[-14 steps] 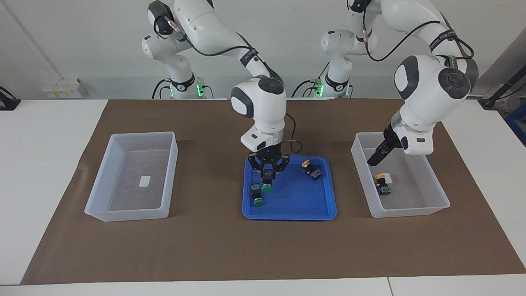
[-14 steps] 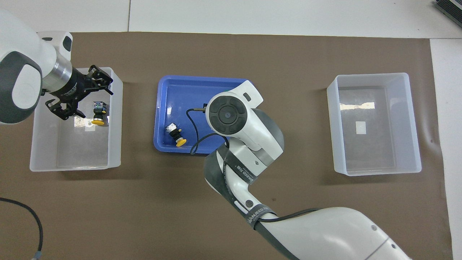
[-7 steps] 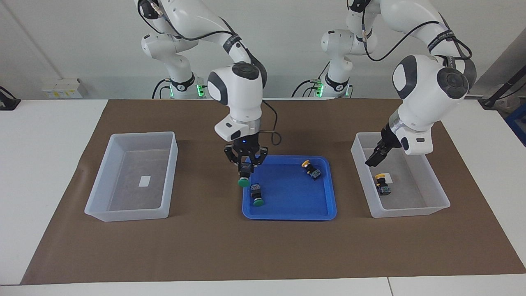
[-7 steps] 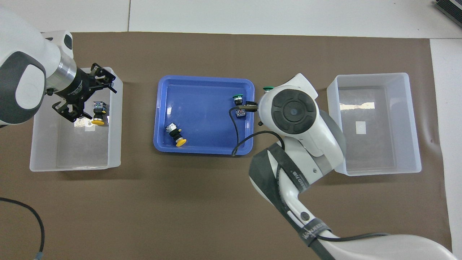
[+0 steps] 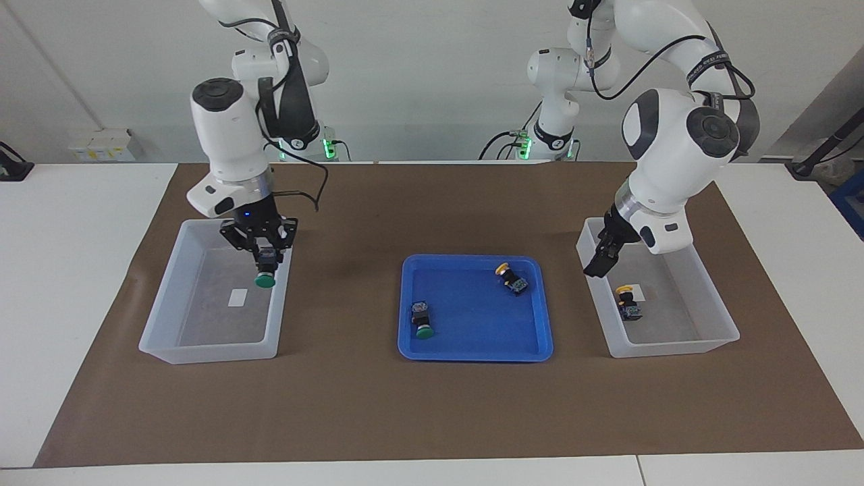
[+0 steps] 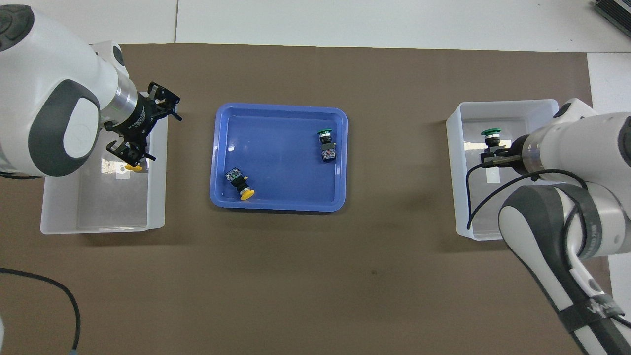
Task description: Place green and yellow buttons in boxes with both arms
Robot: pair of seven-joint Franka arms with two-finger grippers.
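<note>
I have just swung the right gripper [image 5: 265, 258] off the blue tray [image 5: 543, 317] and across the mat, so it now hangs over the box at the right arm's end [image 5: 160, 297], clamped on a green-capped button [image 5: 266, 278] that points cap-sideways above the box's inner wall. The carry is done by my reckoning; what remains for this one is a lowering and a release. The left gripper [image 5: 597, 262] has drawn toward the tray from the box at the left arm's end [image 5: 719, 317], fingers spread wide and holding nothing, with a yellow-capped button [image 5: 628, 302] lying on that box's floor near its white label. One green button [image 5: 421, 320] and one yellow button [image 5: 510, 277] lie in the tray, well apart, so I count one button boxed, one about to be, and two to go. The held button sits close to the box wall toward the tray, so I would nudge inward before dropping. The brown mat [image 5: 432, 405] between tray and boxes is bare, giving both arms open lanes.
</note>
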